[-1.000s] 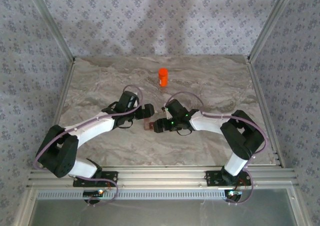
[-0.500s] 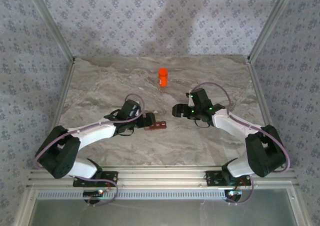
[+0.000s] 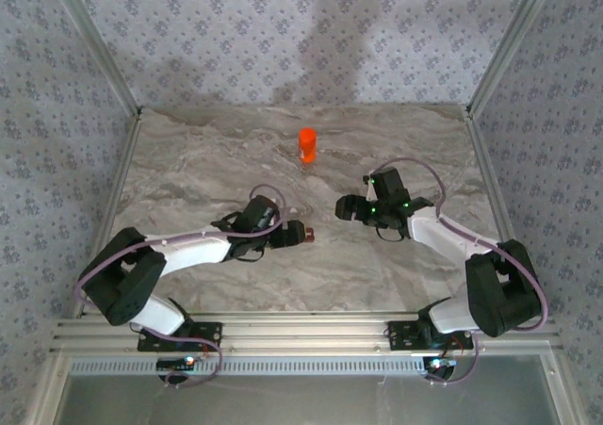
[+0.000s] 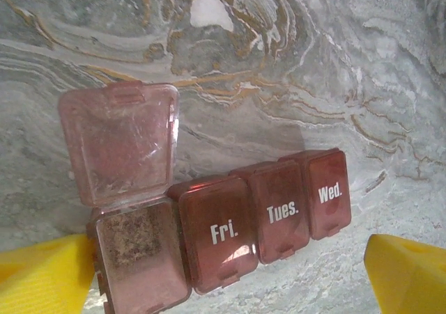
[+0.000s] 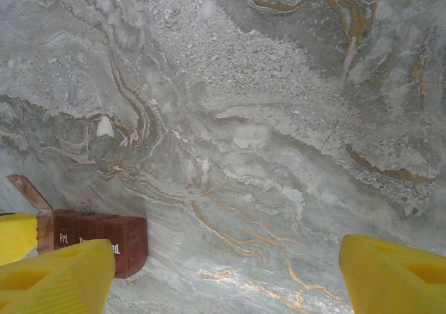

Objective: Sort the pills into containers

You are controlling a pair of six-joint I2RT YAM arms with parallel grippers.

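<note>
While the left gripper (image 4: 224, 276) stands spread wide and grips nothing, we see the pill container (image 4: 258, 213) lying on the table (image 4: 327, 63) between its jaws, long axis running straight across the gap. Its open end compartment (image 4: 136, 255) sits just beside one finger (image 4: 42, 276); the Wed. end stops short of the other. The right gripper (image 5: 226, 276) is spread too, empty, the container lying outside its jaws, beyond one finger.

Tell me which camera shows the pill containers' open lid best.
Left wrist: the containers appear close up, one lid flipped open, day labels readable. Right wrist shows them small, lower left; top external, a tiny dark strip.
</note>
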